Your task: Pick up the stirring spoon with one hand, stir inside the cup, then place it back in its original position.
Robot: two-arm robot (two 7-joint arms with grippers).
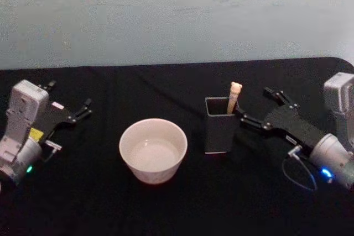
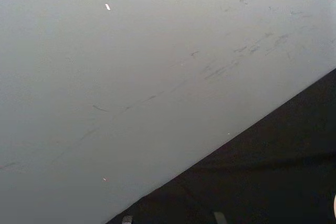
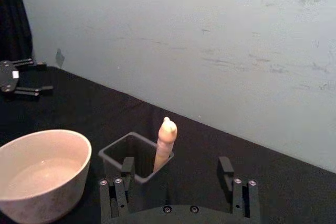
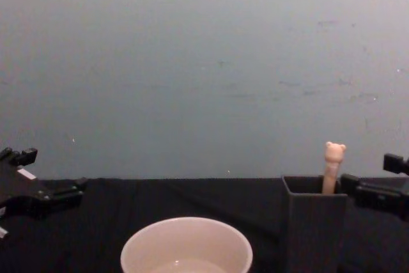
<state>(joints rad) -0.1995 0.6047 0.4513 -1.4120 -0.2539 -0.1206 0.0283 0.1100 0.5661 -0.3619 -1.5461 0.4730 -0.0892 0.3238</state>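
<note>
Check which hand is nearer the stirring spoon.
Right. The right hand sits open just beside the stirring spoon, which stands in the dark holder. The left hand rests open far off, on the other side of the cup.

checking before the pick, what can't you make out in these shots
- stirring spoon: everything below the beige handle is hidden inside the dark grey holder, in the head, chest and right wrist views.
- cup: base cut off by the chest view's bottom edge.
- right claw: body cut off by the chest view's right edge.
- left claw: body cut off by its left edge.
</note>
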